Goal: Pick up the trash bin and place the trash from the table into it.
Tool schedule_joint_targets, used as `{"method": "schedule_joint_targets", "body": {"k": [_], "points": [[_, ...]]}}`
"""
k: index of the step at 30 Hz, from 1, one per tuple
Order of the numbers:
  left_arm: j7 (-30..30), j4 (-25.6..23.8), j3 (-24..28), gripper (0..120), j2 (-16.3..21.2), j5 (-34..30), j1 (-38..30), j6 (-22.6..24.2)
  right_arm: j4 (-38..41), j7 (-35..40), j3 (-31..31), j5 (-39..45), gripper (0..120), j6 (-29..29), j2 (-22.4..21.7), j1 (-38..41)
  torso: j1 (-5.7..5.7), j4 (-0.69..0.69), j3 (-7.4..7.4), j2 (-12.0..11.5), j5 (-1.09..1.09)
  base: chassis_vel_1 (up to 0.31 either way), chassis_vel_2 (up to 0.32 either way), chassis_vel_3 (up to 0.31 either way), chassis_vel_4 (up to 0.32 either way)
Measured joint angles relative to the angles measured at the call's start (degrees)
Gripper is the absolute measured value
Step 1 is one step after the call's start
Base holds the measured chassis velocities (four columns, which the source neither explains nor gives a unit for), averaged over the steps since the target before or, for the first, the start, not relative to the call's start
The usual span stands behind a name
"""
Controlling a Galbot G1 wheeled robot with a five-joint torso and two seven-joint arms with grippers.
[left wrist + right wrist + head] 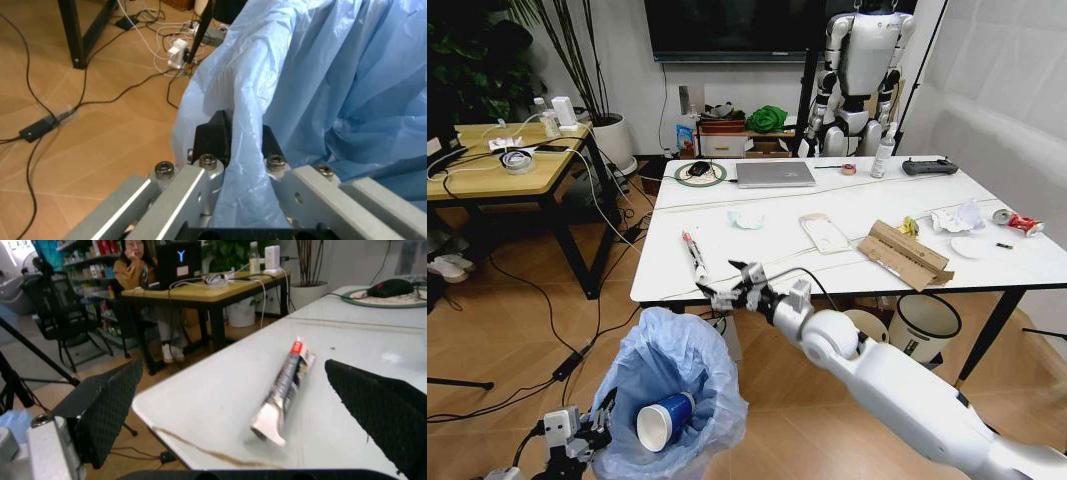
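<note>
Wood-floored office space surrounds a large rectangular white marble-look worktop [847,225] with a black edge and black legs.

**Bin.** The small trash bin lined with a crinkled, translucent light-blue plastic bag [667,385] hangs off the floor below the near-left corner of the worktop. The left claw [577,432] is clenched on its left rim; in the left wrist view both black pads [215,136] pinch a fold of the bag. A blue-white paper cup [663,421] already lies inside, on its side, mouth toward the near left.

**Step in hand.** The right claw [737,292] hovers at the near-left edge of the worktop, released, its fingers spread. In the right wrist view the two pads stand either side of a squeezed-out black-and-silver tube with a red end [283,390]; they are not touching it. The step appears to be the pick of this item.

**Item orientation.** The item lies flat near the near-left corner. Its long axis runs near to far, slightly angled, with the red-marked end pointing far.

**Next move.** The claw likely needs to descend and close across the short axis, at mid-length.

**Remaining trash.** Crumpled white tissues [956,216], torn brown cardboard [903,254], a white paper plate [972,247] and a crushed red can [1019,222] remain toward the right.
</note>
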Motion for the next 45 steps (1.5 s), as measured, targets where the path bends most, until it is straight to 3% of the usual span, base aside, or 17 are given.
{"method": "schedule_joint_targets", "body": {"k": [7, 13, 29, 39, 41, 43, 45], "points": [[-0.22, -0.66, -1.20, 1, 0.06, -0.50, 0.36, 0.00, -6.24, 1.50, -0.98, 0.20, 100, -1.62, 6.38, 3.03, 0.00, 0.03, 0.00, 0.00, 0.00, 0.000, 0.000, 0.000, 0.000], [-0.54, -0.75, -2.54, 1, 0.58, -1.42, 0.88, 0.10, -9.07, 2.09, -1.63, -2.51, 100, -2.98, 8.83, 4.54, 0.00, 0.01, 0.00, 0.00, 0.01, 0.000, 0.000, 0.000, 0.000], [-0.73, -1.18, -3.30, 1, 0.29, -2.05, 0.89, 0.23, -11.94, 11.93, -2.34, -6.64, 100, -12.14, 11.42, 5.72, 0.00, 0.01, -0.01, 0.00, 0.02, 0.000, 0.000, 0.000, 0.000], [-0.74, -2.06, -3.27, 1, 0.05, -1.82, 1.18, 0.22, -13.45, 13.18, -2.26, -7.51, 100, -13.38, 12.11, 6.06, 0.00, 0.01, -0.01, 0.00, 0.02, 0.000, 0.000, 0.000, 0.000], [-0.75, -2.12, -3.26, 1, -0.03, -1.76, 1.19, 0.22, -13.57, 13.11, -2.28, -7.55, 98, -13.31, 12.09, 6.05, 0.00, 0.01, 0.00, 0.00, 0.02, 0.000, 0.000, 0.000, 0.000], [-0.75, -2.15, -3.21, 1, -0.24, -1.55, 1.24, 0.17, -13.62, 13.01, -2.28, -7.82, 85, -13.18, 11.99, 5.88, 0.00, 0.01, -0.01, 0.00, 0.02, 0.000, 0.000, 0.000, 0.000], [-0.75, -2.15, -3.19, 1, -0.32, -1.42, 1.25, 0.15, -13.62, 12.98, -2.28, -7.89, 84, -13.16, 11.93, 5.83, 0.00, 0.01, -0.01, 0.00, 0.02, 0.000, 0.000, 0.000, 0.000]]}}
